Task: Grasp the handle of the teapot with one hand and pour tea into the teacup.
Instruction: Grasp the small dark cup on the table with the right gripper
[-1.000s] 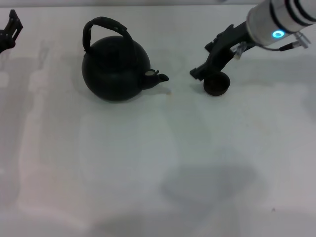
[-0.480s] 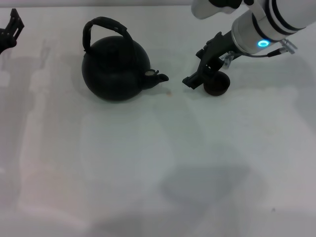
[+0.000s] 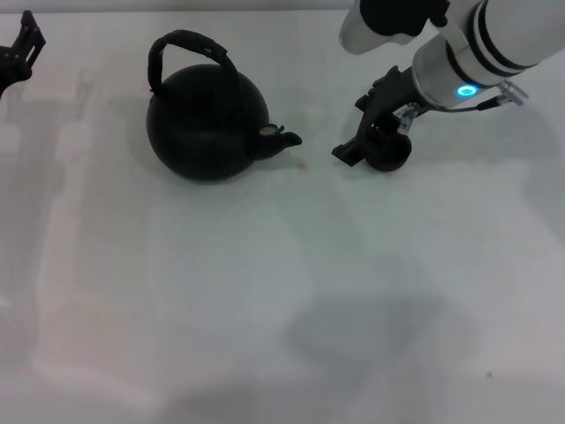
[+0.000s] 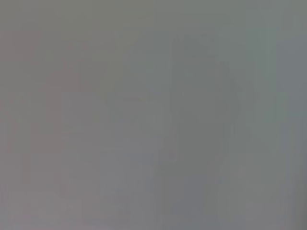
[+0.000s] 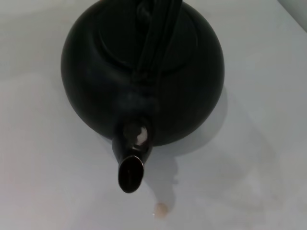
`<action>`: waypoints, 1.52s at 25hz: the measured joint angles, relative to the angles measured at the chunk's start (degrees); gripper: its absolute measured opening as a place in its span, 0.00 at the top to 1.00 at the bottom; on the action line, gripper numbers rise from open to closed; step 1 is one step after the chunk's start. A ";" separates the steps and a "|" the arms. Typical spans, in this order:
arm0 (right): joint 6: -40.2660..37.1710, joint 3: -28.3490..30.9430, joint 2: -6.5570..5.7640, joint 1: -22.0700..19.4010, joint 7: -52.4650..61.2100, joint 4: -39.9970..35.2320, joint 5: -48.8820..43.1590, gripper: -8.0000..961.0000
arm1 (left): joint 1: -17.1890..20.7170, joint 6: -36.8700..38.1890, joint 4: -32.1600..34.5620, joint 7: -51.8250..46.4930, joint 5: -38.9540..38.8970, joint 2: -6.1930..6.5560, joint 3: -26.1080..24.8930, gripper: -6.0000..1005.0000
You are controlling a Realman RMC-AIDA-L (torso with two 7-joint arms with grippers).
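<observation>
The round black teapot (image 3: 207, 124) stands upright at the back left of the white table, its short spout (image 3: 287, 139) pointing toward the right arm. Its arched handle (image 3: 190, 44) rises over it, untouched. The small dark teacup (image 3: 391, 158) sits to the right of the spout, partly hidden behind my right gripper (image 3: 351, 148), which hangs low right beside it. The right wrist view looks down on the teapot (image 5: 144, 72), spout (image 5: 130, 172) nearest, handle (image 5: 156, 28) running over the top. My left gripper (image 3: 18, 49) is parked at the far left edge.
A small pale speck (image 5: 160, 209) lies on the table just beyond the spout tip. The white table (image 3: 265, 291) stretches bare toward the front. The left wrist view shows only a flat grey surface.
The right arm swung in over the back right and its gripper sank slightly, staying beside the teacup. Teapot, teacup and left arm held their places.
</observation>
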 joint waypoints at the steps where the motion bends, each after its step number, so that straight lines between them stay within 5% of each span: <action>1: -0.41 -0.36 0.01 0.00 0.00 0.10 -0.08 0.11 | 0.00 0.00 0.00 0.00 0.00 0.01 0.00 0.13; 18: -5.48 -3.51 0.02 3.63 0.03 8.32 -0.10 0.11 | 0.00 -0.09 -0.26 0.00 -0.02 -0.07 -0.01 0.13; 38: -5.80 -2.72 -0.32 1.60 1.24 9.93 -0.22 0.13 | 0.13 -0.10 -0.26 0.00 0.00 -0.07 -0.01 0.13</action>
